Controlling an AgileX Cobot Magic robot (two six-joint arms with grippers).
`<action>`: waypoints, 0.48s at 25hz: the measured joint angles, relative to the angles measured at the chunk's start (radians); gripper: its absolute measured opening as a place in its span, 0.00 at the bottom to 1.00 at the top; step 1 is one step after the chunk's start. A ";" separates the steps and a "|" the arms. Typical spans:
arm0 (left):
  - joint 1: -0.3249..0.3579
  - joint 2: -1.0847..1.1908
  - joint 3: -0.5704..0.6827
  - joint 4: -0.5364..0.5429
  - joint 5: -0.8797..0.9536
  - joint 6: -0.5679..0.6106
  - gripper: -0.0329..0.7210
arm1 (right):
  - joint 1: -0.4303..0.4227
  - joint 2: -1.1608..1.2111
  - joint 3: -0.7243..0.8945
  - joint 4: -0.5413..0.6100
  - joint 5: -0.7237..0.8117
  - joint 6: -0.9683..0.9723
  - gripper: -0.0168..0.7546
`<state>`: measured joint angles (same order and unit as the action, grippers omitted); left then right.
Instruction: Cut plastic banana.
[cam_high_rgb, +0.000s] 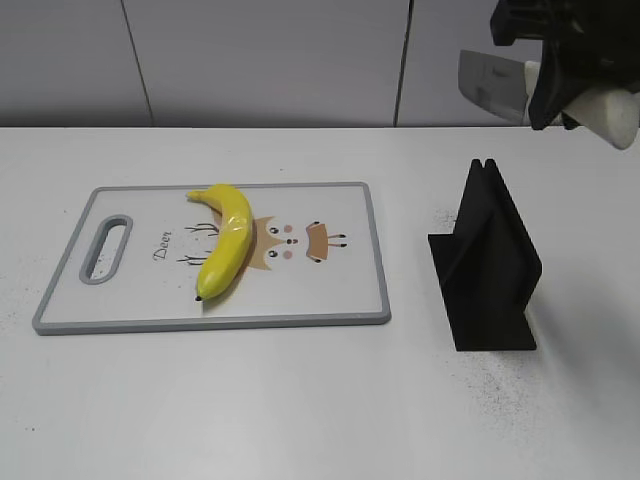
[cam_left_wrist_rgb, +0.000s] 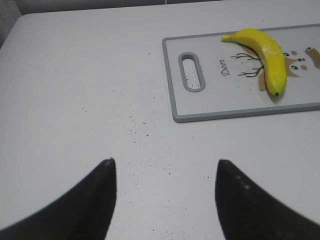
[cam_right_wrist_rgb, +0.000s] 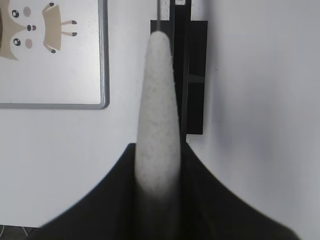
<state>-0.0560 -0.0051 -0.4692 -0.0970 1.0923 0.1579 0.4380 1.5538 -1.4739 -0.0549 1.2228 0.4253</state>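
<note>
Above table | right gripper (cam_right_wrist_rgb: 157, 165) clamps knife (cam_high_rgb: 500, 85) (white handle) | left gripper (cam_left_wrist_rgb: 165, 172) spread

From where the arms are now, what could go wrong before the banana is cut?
1. The plastic banana lies loose and curved on the cutting board, and the left gripper is open, far from it. It may roll under the blade.
2. The right gripper holds the knife high above the black knife stand. Going down carelessly, it could hit the stand.
3. The blade may miss the banana's middle.
</note>
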 joint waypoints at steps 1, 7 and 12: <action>0.000 0.000 0.000 0.000 0.000 0.000 0.82 | 0.000 0.000 -0.006 -0.002 0.000 0.000 0.23; 0.000 0.000 -0.006 0.005 0.001 0.000 0.82 | 0.000 0.000 -0.016 -0.007 0.000 -0.020 0.23; 0.000 0.038 -0.027 0.011 -0.008 0.000 0.82 | 0.000 0.000 -0.016 -0.034 0.001 -0.025 0.23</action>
<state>-0.0560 0.0328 -0.4963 -0.0861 1.0841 0.1579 0.4380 1.5538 -1.4903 -0.0886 1.2238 0.4001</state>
